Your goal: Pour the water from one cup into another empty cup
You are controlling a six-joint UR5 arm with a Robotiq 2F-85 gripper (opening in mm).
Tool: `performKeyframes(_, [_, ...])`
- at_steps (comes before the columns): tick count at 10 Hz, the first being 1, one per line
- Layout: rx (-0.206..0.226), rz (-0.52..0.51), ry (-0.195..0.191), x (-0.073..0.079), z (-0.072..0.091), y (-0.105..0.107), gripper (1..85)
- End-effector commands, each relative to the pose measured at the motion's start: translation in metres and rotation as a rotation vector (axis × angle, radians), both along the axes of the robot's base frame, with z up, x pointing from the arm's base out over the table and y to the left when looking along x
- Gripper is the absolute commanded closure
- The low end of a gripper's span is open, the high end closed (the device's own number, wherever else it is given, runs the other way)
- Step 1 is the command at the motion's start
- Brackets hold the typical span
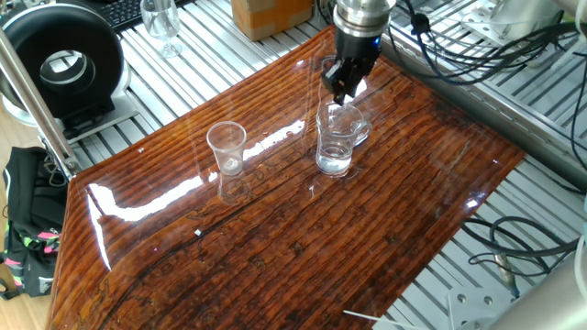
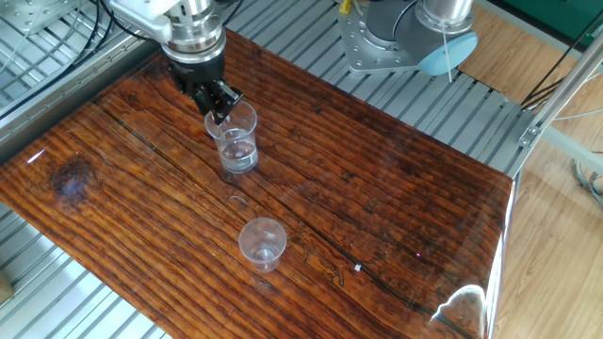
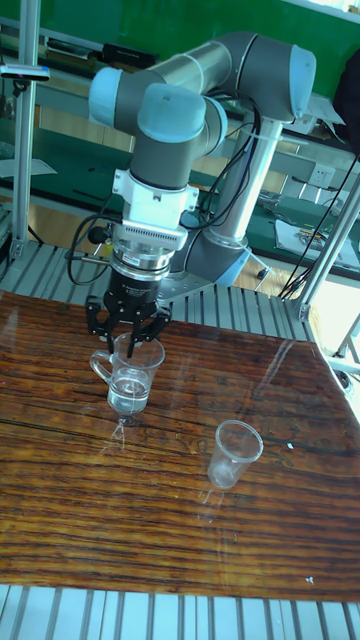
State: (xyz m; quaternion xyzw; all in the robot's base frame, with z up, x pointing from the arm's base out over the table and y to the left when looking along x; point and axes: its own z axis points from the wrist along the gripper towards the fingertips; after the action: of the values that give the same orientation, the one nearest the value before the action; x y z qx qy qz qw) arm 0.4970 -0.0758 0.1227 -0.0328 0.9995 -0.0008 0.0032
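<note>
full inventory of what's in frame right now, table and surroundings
glass mug: 1, clear, handled, far side of table under the gripper
water: small amount, colourless, in mug
small cup: 1, clear, no handle, mid-table, apart from mug
table: 1, glossy dark wood
wine glass: 1, clear, off table on metal frame
cardboard box: 1, brown, beyond table
round black device: 1, beside table
arm: 1, grey and light blue
gripper: 1, black, fingers open at mug rim
</note>
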Motion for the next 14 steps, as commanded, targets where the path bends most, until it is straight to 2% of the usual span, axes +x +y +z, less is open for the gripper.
performKeyframes(1, [0.005, 0.003, -0.006, 0.001, 0.01, 0.003, 50.3])
performKeyframes(3, [0.002, -0.011, 0.017, 0.0, 0.029, 0.011, 51.0])
performKeyframes(4, [0.001, -0.011, 0.018, 0.001, 0.033, 0.013, 51.3])
performKeyframes(9, [-0.011, 0.001, 0.023, -0.003, 0.021, 0.0, 52.3])
performKeyframes(11, [-0.007, -0.001, 0.021, -0.002, 0.019, 0.002, 52.3])
performKeyframes(12, [-0.005, -0.005, 0.02, -0.002, 0.015, 0.004, 52.7])
performKeyframes(14, [-0.005, -0.005, 0.006, -0.003, -0.002, 0.001, 53.7])
